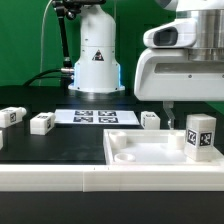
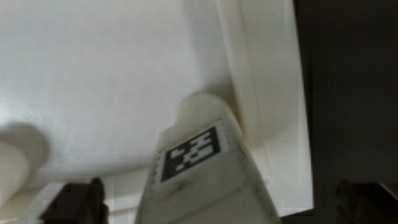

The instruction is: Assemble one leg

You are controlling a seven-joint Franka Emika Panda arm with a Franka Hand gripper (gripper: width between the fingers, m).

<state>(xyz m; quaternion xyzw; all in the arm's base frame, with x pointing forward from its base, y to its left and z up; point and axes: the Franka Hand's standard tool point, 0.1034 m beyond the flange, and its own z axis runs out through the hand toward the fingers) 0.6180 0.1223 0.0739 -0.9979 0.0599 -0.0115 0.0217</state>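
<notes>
A leg (image 1: pixel 200 136), a small white post with a black-and-white tag, stands upright in the corner of the large white tray-like piece (image 1: pixel 140 150) at the exterior view's right. My gripper (image 1: pixel 172 108) hangs just above and beside it. In the wrist view the same leg (image 2: pixel 210 160) lies between my two dark fingertips (image 2: pixel 80 202), with a gap on each side. The gripper (image 2: pixel 222 205) is open and holds nothing. The tray's white surface (image 2: pixel 107 80) fills the wrist view behind the leg.
Four more white legs lie on the black table: three at the exterior view's left (image 1: pixel 12 117) (image 1: pixel 41 123) and one behind the tray (image 1: pixel 150 119). The marker board (image 1: pixel 95 117) lies mid-table. The robot base (image 1: pixel 95 55) stands at the back.
</notes>
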